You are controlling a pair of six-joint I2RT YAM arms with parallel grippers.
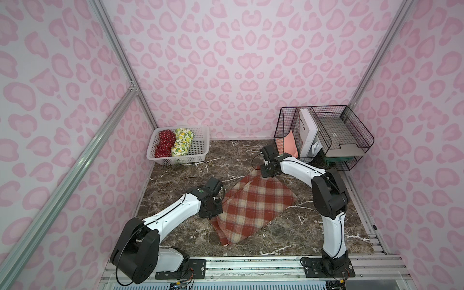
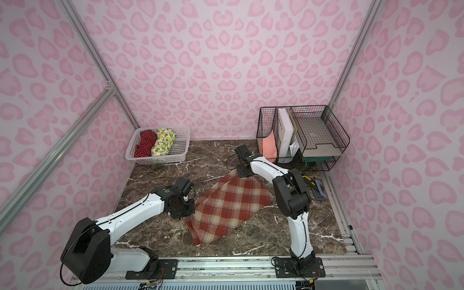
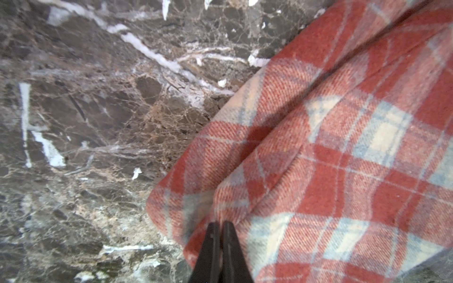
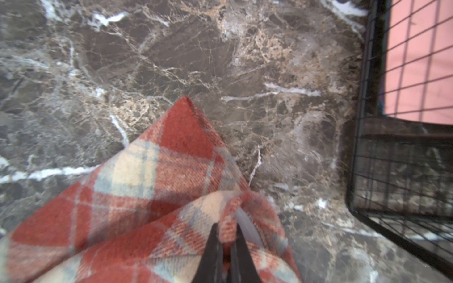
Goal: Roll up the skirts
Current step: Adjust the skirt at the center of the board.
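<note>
Right wrist, right pincer (image 4: pixel 225 226) pointed down, clamping plaid skirt (image 4: pixel 137 176)

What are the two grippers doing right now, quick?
Left gripper: fingers closed, apparently pinching an edge of the plaid skirt.
Right gripper: fingers closed, holding a corner of the plaid skirt.

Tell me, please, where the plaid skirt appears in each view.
Top view: plaid skirt at the centre of the marble tabletop.
Top view: centre again.
Left wrist: its edge, at the left gripper.
Right wrist: its corner, pinched by the right gripper.
Shared landmark: marble tabletop.
</note>
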